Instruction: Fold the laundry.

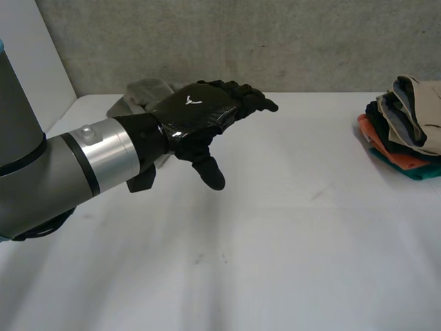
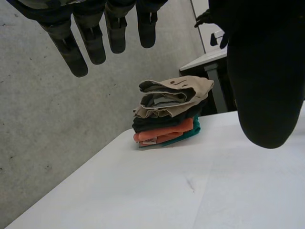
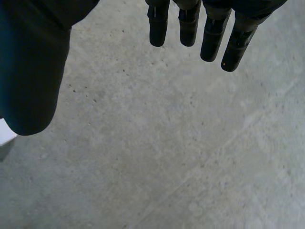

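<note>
Most of the work looks done. One stack of folded clothes [image 1: 406,127] sits at the right edge of the bench [image 1: 275,241], toward the far corner. By colour I count at least four pieces in it: teal, orange, black and beige. One grey garment [image 1: 141,93] lies crumpled at the far left corner, not yet folded. The left hand [image 1: 203,114] hovers just in front of it, fingers stretched out, thumb hanging, holding nothing. The right hand [image 3: 28,62] is spread wide too, empty, facing bare concrete.
</note>
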{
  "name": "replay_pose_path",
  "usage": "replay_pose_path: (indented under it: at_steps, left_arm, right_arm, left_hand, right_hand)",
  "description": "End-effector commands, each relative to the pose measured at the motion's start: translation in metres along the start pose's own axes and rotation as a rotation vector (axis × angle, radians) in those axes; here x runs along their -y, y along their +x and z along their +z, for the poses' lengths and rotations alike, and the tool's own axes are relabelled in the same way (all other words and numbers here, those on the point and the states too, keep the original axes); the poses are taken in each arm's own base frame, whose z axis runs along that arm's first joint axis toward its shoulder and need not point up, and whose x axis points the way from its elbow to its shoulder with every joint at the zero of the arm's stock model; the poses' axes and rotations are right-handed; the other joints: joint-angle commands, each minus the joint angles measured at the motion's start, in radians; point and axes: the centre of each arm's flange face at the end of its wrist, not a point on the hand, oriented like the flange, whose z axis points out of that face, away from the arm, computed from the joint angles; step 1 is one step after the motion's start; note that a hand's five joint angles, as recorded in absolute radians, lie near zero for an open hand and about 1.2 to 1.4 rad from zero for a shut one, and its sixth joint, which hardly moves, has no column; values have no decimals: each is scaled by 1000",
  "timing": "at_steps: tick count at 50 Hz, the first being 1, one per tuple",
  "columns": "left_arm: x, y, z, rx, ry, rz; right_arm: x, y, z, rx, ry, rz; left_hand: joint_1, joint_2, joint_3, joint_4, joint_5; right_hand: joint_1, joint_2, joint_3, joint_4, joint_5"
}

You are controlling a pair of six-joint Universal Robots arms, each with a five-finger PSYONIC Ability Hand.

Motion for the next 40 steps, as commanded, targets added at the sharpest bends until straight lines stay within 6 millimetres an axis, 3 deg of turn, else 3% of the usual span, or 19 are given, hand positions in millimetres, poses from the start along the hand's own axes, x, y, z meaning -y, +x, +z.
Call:
replay_pose_path:
  at_steps: [1, 3, 10, 11, 14, 17, 18, 21, 22, 25, 26, 27, 29, 30, 32, 34, 40]
  left_arm:
    - [0, -3, 0, 6, 0, -1]
    - [-1, -3, 0, 6, -1, -2]
    - [2, -9, 0, 24, 16, 8]
    - [4, -13, 1, 38, 28, 7]
    - [9, -22, 1, 78, 63, 6]
    - [22, -42, -1, 180, 137, 1]
    - [26, -49, -2, 215, 160, 0]
    - [38, -77, -5, 352, 261, -2]
    - [39, -85, -5, 387, 284, 2]
    - [45, -111, -4, 502, 363, 42]
    - [42, -120, -1, 525, 369, 48]
    - [31, -142, 2, 569, 361, 57]
    - [16, -167, 5, 606, 334, 57]
    - [12, -175, 5, 619, 324, 60]
    - [-10, -202, 11, 657, 275, 86]
    - [-34, -222, 17, 679, 219, 121]
    - [-100, -252, 40, 656, 94, 252]
  right_arm:
    - [32, -50, -22, 174, -112, 174]
    - [55, -66, -20, 217, -91, 201]
    - [109, -66, 2, 53, -19, 149]
    - [127, -71, 10, 7, 21, 137]
    - [159, -91, 21, -32, 83, 131]
    - [202, -125, 25, -39, 160, 109]
    - [224, -149, 21, -16, 196, 110]
    - [255, -188, 9, 43, 246, 145]
    - [275, -218, -3, 111, 284, 186]
    - [296, -267, -27, 238, 323, 251]
    - [306, -299, -46, 323, 336, 279]
    - [309, -314, -57, 368, 333, 292]
    - [312, -341, -78, 451, 320, 309]
    - [313, -362, -99, 518, 304, 317]
    - [310, -379, -116, 574, 283, 313]
    - [295, -395, -134, 631, 230, 287]
    - [264, -408, -159, 697, 140, 225]
  left_hand:
    - [-14, -28, -35, -27, -45]
    - [-14, -28, -35, -27, -45]
    - [-12, -25, -32, -24, -42]
    - [-12, -25, -32, -24, -42]
    - [-12, -25, -32, -24, -42]
    - [-12, -25, -32, -24, -42]
    - [-9, -22, -29, -21, -39]
    - [-14, -28, -35, -27, -45]
    - [-14, -28, -35, -27, -45]
    - [-12, -25, -32, -24, -42]
    - [-12, -25, -32, -24, -42]
    - [-12, -25, -32, -24, -42]
    - [-9, -22, -29, -21, -39]
    - [-6, -20, -26, -18, -36]
    - [6, -8, -14, -7, -25]
    - [9, -5, -11, -4, -22]
    - [24, 10, 3, 11, -7]
  right_hand:
    - [-28, -46, -42, -63, -61]
    - [-28, -46, -42, -63, -61]
    - [-28, -46, -42, -63, -61]
    - [-28, -46, -42, -63, -61]
    - [-28, -46, -42, -63, -61]
    - [-28, -46, -42, -63, -61]
    - [-28, -46, -42, -63, -61]
    - [-28, -46, -42, -63, -61]
    - [-28, -46, -42, -63, -61]
    - [-28, -46, -42, -63, -61]
    - [-28, -46, -42, -63, -61]
    - [-28, -46, -42, -63, -61]
    - [-28, -46, -42, -63, -61]
    - [-28, -46, -42, -63, -61]
    - [-28, -46, -42, -63, -61]
    - [-28, -46, -42, -63, -61]
    - [-28, -46, -42, -63, -61]
